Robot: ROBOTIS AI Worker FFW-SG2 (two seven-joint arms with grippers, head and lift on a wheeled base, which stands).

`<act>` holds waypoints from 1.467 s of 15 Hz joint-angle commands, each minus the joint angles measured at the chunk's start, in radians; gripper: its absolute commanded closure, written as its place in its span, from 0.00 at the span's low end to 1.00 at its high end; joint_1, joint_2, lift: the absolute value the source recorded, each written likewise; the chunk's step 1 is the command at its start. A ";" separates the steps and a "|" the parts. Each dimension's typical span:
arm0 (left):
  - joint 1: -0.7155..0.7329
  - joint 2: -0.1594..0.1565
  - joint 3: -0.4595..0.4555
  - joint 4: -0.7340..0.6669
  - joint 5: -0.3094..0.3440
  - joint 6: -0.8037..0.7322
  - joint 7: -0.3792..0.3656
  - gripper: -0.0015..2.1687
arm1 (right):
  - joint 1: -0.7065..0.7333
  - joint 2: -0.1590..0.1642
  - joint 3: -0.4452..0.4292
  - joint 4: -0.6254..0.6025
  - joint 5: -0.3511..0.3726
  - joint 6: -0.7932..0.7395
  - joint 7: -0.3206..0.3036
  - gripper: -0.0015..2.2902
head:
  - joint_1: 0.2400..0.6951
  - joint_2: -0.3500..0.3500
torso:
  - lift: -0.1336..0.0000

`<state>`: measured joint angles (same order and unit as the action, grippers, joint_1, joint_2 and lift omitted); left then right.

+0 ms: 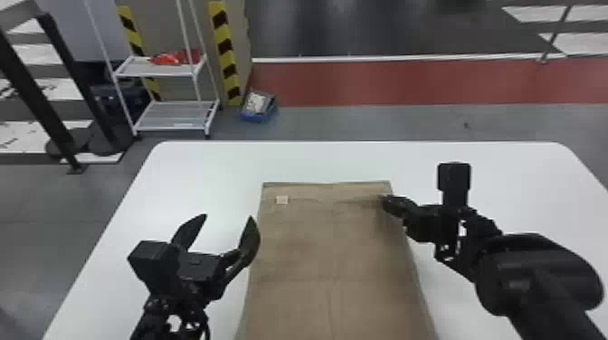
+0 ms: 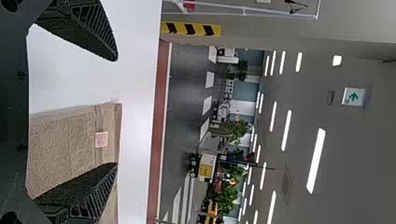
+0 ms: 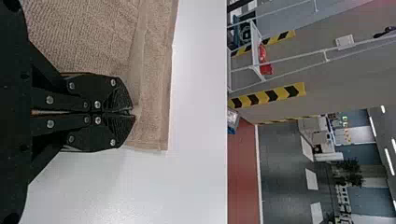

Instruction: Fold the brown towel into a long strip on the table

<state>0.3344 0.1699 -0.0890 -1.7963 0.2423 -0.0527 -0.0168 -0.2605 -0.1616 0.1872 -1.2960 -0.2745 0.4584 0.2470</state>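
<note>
"Twelve is the table's far side from the robot, the towel's middle is our clock centre. What's at ten?"

"The left gripper (image 1: 228, 217), fingers spread wide, holding nothing, one finger right by the towel's long edge."

"And the cloth itself?"

"Brown terry towel (image 1: 312, 257), flat on the white table (image 1: 212, 165), running from twelve down towards six. Small pale label (image 1: 282, 200) at eleven, near the far-left corner."

"Over to one o'clock!"

"Right gripper (image 1: 384, 199), fingers closed together on a little pinch of pile, just in from the far-right corner. There's a crease running off it towards eleven."

"How will it handle?"

"Light and soft, I'd say, grippy rather than slippery, nothing to break. But it'll sag and bunch between holds, and a pinch that shallow could slip out."

"So where does the left one take hold?"

"If they're folding lengthwise, I'd bite deeper into the right-hand long edge, one hold near one o'clock, another towards four, and carry both across level. Hold it by one corner alone and the strip goes crooked."
</note>
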 commanded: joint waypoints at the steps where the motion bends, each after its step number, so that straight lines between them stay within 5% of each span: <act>1: 0.001 0.000 0.000 0.000 0.000 0.000 0.000 0.03 | 0.020 -0.001 0.000 -0.035 0.000 0.004 0.000 0.57 | 1.00 0.59 | 0.25; 6: 0.003 0.002 0.025 -0.005 0.003 -0.003 -0.003 0.03 | 0.145 -0.007 0.032 -0.342 -0.012 0.069 0.000 0.57 | 1.00 0.62 | 0.25; 10: 0.006 0.007 0.089 -0.025 0.032 -0.003 -0.008 0.03 | 0.264 -0.029 0.167 -0.571 0.028 0.084 0.002 0.57 | 1.00 0.76 | 0.25; 15: 0.011 0.019 0.215 -0.054 0.100 0.003 -0.012 0.03 | 0.302 -0.044 0.350 -0.617 0.150 0.127 0.002 0.57 | 1.00 1.00 | 0.25; 18: 0.021 0.020 0.232 -0.069 0.106 0.003 -0.012 0.03 | 0.274 -0.036 0.446 -0.595 0.204 0.158 0.000 0.57 | 1.00 1.00 | 0.25; 19: 0.021 0.022 0.230 -0.069 0.107 0.003 -0.012 0.03 | 0.268 -0.036 0.465 -0.586 0.222 0.188 0.002 0.45 | 1.00 1.00 | 0.25; 20: 0.021 0.023 0.229 -0.068 0.106 0.003 -0.012 0.03 | 0.271 -0.036 0.468 -0.579 0.218 0.185 0.002 0.15 | 1.00 1.00 | 0.25; 21: 0.021 0.023 0.227 -0.068 0.106 0.003 -0.012 0.03 | 0.279 -0.038 0.468 -0.582 0.210 0.182 0.002 0.00 | 1.00 1.00 | 0.25; 22: 0.020 0.023 0.222 -0.068 0.106 0.003 -0.014 0.03 | 0.296 -0.045 0.457 -0.597 0.198 0.161 0.003 0.00 | 1.00 1.00 | 0.25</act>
<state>0.3555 0.1928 0.1376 -1.8643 0.3483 -0.0491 -0.0299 0.0182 -0.2003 0.6517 -1.8800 -0.0632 0.6366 0.2488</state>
